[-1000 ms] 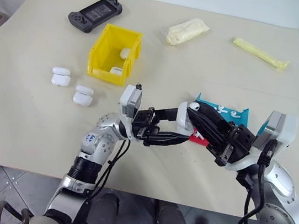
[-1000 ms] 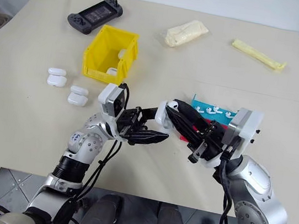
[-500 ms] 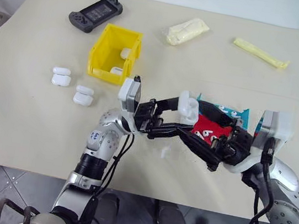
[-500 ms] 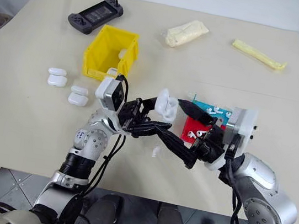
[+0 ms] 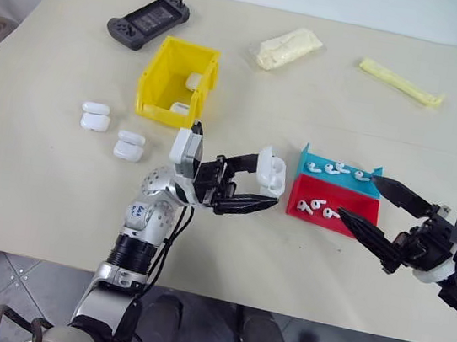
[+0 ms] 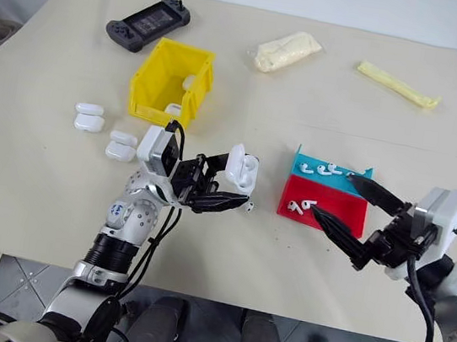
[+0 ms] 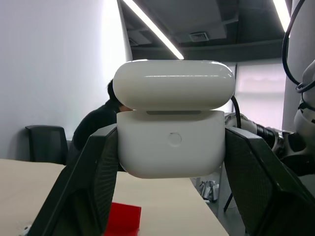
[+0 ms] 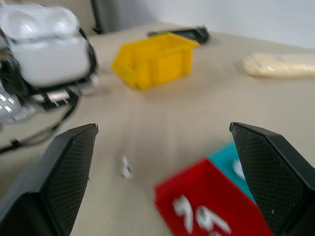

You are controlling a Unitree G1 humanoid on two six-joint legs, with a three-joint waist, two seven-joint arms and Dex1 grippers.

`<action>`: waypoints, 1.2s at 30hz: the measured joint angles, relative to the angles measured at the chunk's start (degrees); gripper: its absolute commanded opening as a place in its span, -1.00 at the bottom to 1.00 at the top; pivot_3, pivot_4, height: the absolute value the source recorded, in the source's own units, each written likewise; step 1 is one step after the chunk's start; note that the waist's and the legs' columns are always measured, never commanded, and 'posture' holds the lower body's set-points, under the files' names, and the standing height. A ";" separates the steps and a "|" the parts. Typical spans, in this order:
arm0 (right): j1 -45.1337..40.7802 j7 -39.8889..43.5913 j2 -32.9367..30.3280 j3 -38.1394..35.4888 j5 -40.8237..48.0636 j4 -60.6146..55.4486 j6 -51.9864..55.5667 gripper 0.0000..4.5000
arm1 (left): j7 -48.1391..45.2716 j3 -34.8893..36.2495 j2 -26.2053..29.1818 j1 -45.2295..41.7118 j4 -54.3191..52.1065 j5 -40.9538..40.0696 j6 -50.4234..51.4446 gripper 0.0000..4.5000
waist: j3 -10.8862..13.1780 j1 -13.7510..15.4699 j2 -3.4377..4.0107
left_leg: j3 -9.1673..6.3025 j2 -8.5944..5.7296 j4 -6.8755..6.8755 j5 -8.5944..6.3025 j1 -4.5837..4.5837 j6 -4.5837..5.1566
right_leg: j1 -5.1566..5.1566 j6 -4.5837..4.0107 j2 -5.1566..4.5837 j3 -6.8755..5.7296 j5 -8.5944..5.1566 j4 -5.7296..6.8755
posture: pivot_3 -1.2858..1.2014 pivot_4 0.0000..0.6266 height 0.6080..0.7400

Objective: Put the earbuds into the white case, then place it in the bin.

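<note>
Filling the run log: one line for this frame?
left gripper: shut on glossy white hinged case, lid open | right gripper: open, empty | small white earbud: on table | yellow plastic bin: far

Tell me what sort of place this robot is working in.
Most likely an office or lab set up for robot trials. The left wrist view shows strip ceiling lights, an office chair and a seated person behind the table, which holds sorting props such as the bin.

Two trays (image 5: pixel 332 204) lie right of the bin (image 5: pixel 175 83).
</note>
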 measured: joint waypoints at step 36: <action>-42.25 8.04 -24.93 40.84 -26.15 6.94 26.30 0.91 | -3.36 -3.28 2.06 5.23 -2.80 0.87 -3.55 0.24 | 0.00 1.10 0.03 | -0.26 0.00 0.07 -0.01 -0.15 0.01 | -0.26 -0.01 -0.19 0.04 0.02 -0.08 | 0.03 -0.52 1.00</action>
